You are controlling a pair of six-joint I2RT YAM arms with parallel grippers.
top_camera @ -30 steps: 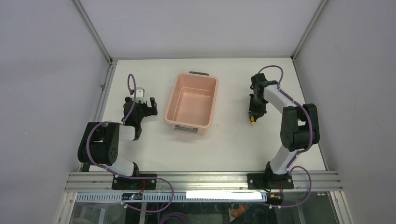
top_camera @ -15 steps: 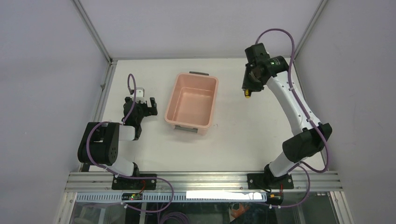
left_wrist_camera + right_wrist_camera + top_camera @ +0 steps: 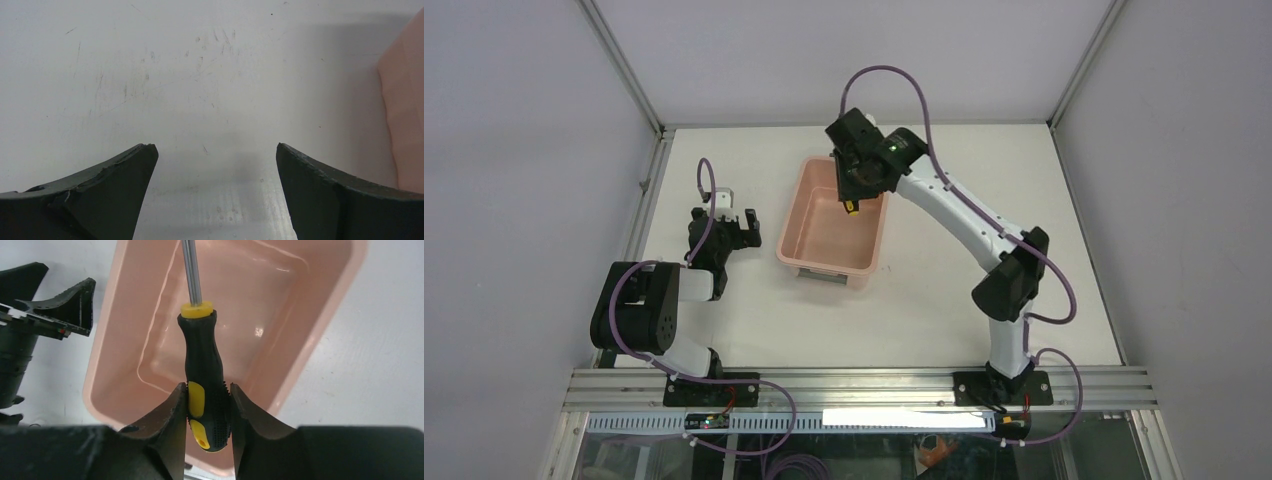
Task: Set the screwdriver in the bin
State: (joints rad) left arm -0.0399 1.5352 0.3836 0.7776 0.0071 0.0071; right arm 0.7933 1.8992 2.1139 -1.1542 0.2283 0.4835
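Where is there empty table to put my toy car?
Biggest bare patch: the table between the right arm and the right edge. Another lies in front of the bin, towards the near edge. Crowded: the narrow gap between the left end effector and the bin, and above the bin, where the right end effector holds the screwdriver.

Glossy plastic bin [image 3: 298, 322] (scuffed matt table [image 3: 150, 75]).

- White table [image 3: 944, 290], its top marked with fine scratches and scuffs.
- Salmon-pink bin [image 3: 829, 235] stands on it, left of centre towards the far side, open side up.
- The bin's grey handle [image 3: 821, 274] faces the near edge.
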